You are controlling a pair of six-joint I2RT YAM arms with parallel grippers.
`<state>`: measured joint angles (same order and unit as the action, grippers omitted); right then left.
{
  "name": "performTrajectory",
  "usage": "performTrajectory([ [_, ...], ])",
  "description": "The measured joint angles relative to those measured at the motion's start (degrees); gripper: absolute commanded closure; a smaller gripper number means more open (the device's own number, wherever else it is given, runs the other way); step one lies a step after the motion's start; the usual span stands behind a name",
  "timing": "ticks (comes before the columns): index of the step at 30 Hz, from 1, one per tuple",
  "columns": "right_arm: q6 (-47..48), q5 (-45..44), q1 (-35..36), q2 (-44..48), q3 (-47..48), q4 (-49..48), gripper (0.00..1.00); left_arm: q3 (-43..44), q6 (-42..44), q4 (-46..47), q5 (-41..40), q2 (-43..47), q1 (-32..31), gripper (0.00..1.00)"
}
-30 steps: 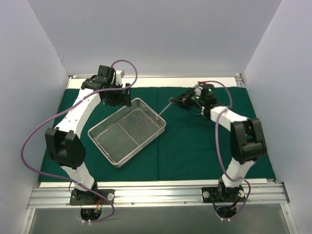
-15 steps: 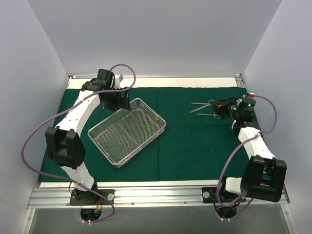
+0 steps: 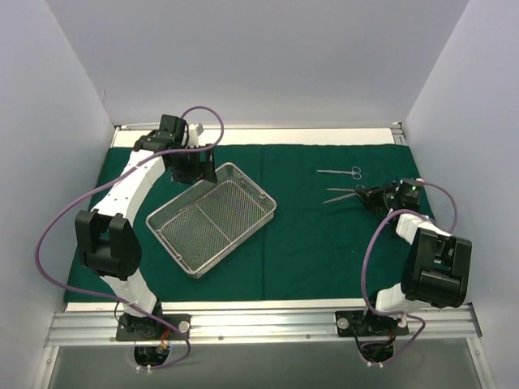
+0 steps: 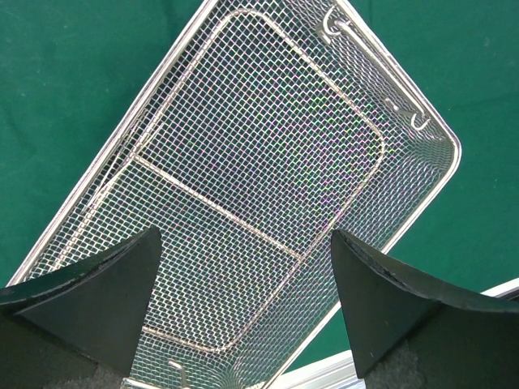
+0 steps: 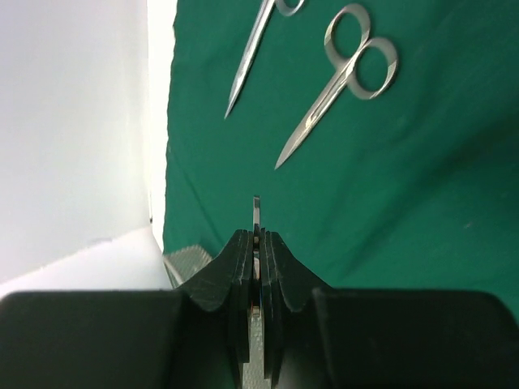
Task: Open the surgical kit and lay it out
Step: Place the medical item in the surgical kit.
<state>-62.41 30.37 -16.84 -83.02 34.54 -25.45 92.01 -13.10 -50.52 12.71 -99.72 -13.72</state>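
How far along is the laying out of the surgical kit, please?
Done: the green cloth is spread flat, the mesh tray sits empty on it, and two scissors lie on the cloth. In hand: the right gripper is shut on a third slim instrument. Remaining: setting that one down; the left gripper hangs open over the tray.

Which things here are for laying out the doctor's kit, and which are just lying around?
For the job: green cloth, wire-mesh tray, scissors on the cloth, thin metal tool pinched in the right gripper.
Just there: purple cables, metal rail.
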Motion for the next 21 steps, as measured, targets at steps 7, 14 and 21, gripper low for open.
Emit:
performTrajectory([
  [7, -0.42, 0.0, -2.58, -4.81, -2.25, -5.31, 1.0, -1.36, -0.02, 0.46, 1.2, 0.0, 1.57, 0.06],
  [14, -2.12, -0.02, -3.69, -9.46, -4.22, -9.16, 1.0, -1.31, -0.04, 0.63, 2.16, -0.28, 3.13, 0.06],
  [21, -3.26, -0.63, -4.92, -9.86, -5.14, -11.08, 1.0, -0.81, -0.07, 0.63, 3.28, -2.12, 3.34, 0.06],
])
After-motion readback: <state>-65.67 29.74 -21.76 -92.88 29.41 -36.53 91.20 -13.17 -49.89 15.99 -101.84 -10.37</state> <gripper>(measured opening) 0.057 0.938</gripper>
